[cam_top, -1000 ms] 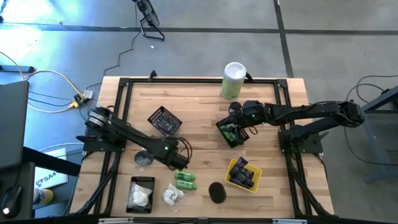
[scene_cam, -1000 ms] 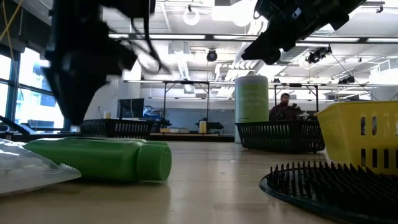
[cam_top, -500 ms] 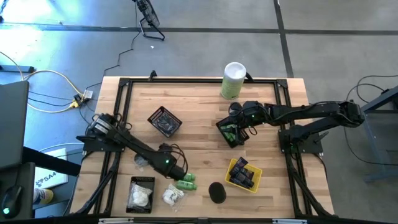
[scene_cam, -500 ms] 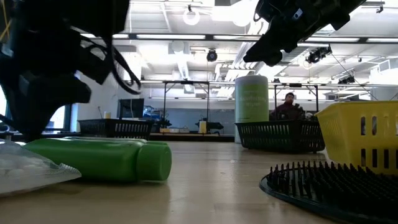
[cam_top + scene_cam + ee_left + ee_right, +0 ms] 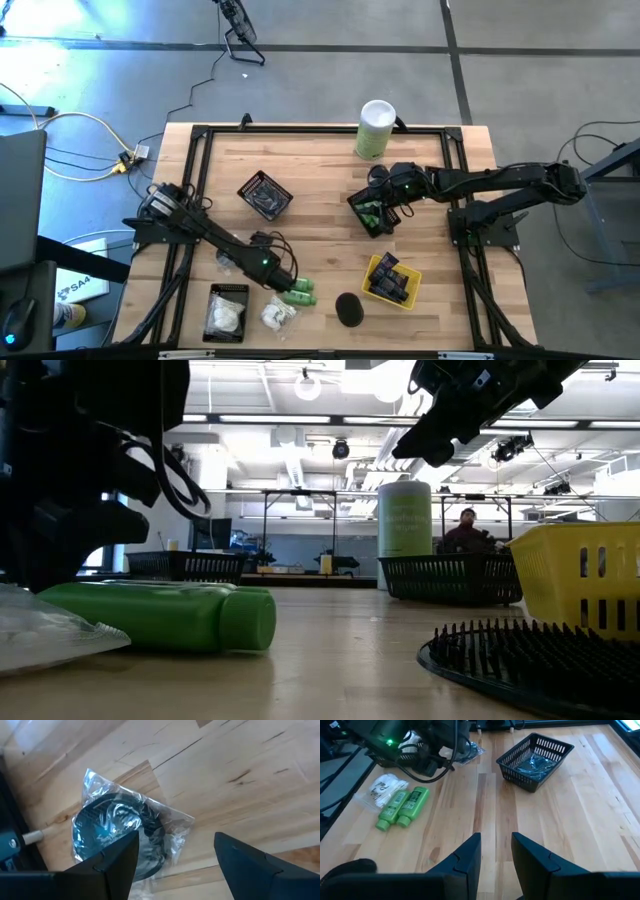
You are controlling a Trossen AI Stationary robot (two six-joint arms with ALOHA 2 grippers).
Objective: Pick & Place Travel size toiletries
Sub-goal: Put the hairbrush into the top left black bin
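While the high view is hiding the left gripper (image 5: 285, 283) under its arm, the left wrist view is showing its fingers (image 5: 117, 860) spread apart over a bagged disc (image 5: 117, 837) lying on the surface (image 5: 240, 765). Its arm is reaching low toward the near edge, beside two green bottles (image 5: 298, 291). Over the right-hand black basket (image 5: 372, 214), the right gripper (image 5: 383, 196) is hovering with fingers (image 5: 465, 860) narrowly parted, holding nothing. Only the low view is showing a person (image 5: 468, 532) beyond the surface.
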